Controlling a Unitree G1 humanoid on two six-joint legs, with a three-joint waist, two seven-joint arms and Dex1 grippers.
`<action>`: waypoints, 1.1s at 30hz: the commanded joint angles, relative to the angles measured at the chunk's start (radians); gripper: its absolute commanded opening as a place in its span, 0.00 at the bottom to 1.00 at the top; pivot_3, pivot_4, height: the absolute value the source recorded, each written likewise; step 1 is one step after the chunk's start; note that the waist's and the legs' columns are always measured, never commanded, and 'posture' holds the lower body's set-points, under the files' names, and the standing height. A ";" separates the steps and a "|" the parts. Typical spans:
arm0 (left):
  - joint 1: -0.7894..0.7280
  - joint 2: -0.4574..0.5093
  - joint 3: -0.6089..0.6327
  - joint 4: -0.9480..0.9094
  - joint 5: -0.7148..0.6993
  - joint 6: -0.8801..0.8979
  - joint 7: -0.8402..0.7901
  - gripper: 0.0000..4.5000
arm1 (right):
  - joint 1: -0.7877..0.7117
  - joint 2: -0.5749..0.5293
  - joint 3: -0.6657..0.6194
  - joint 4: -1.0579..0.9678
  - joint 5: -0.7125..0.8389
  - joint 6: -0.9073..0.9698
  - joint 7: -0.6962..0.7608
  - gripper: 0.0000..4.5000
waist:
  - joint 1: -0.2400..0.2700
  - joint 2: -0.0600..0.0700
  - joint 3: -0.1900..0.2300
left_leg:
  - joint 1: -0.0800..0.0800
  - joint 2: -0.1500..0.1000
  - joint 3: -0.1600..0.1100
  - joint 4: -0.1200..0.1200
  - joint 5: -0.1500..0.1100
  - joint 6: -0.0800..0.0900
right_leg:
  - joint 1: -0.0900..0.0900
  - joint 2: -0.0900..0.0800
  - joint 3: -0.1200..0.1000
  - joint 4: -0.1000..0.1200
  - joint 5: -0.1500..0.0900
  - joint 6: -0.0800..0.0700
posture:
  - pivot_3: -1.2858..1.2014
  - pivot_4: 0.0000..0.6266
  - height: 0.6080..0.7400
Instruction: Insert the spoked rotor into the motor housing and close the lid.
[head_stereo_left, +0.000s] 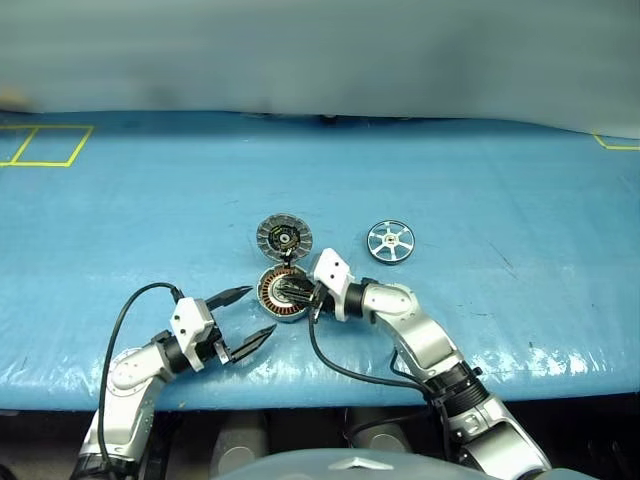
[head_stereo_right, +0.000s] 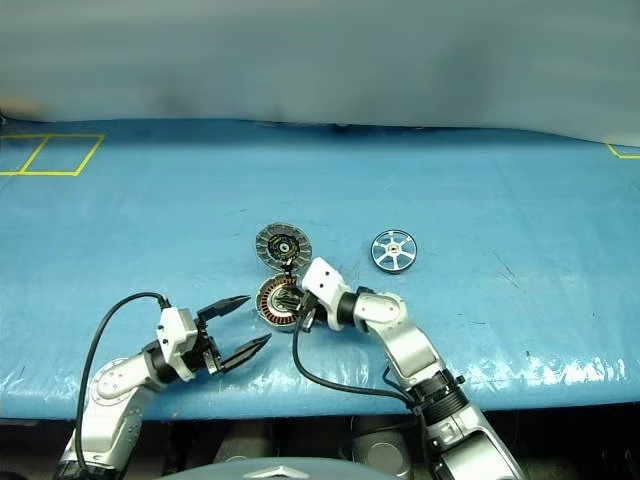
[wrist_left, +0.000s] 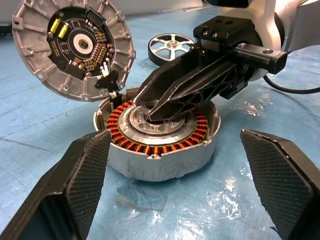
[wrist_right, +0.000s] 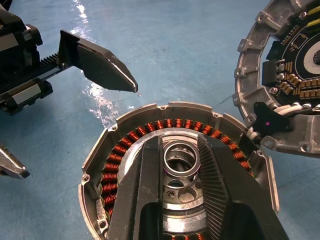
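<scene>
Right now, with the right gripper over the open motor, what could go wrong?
1. The right gripper sits on the motor housing's centre hub; it might scrape the copper windings.
2. The hinged lid stands open beside it and could get knocked.
3. The spoked rotor lies apart, not yet inserted.

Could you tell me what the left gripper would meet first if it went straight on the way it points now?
Most likely the motor housing, directly ahead of the open left gripper; the right gripper sits just above it.
</scene>
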 joint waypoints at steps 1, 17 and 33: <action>0.004 -0.004 0.000 -0.008 -0.003 -0.024 0.007 0.98 | -0.002 0.000 0.009 -0.024 0.006 -0.010 0.014 0.14 | 0.000 0.000 0.000 | 0.000 0.000 0.000 0.000 0.000 0.000 | 0.000 0.000 0.000 0.000 0.000 0.000 | 0.52 0.24 1.00; 0.007 0.000 0.001 0.000 -0.003 -0.026 0.004 0.98 | 0.002 -0.012 0.005 -0.025 -0.001 -0.013 0.009 0.14 | 0.000 0.000 0.000 | 0.000 0.000 0.000 -0.001 0.000 0.000 | 0.000 0.000 0.000 -0.001 0.000 0.000 | 0.52 0.24 1.00; 0.013 -0.003 0.000 0.013 0.003 -0.040 0.010 0.98 | 0.003 -0.017 0.014 -0.020 -0.009 -0.035 0.013 0.67 | 0.000 0.000 0.000 | 0.000 0.000 0.000 -0.002 0.000 0.000 | 0.000 0.000 0.000 -0.002 0.000 0.000 | 0.52 0.24 1.00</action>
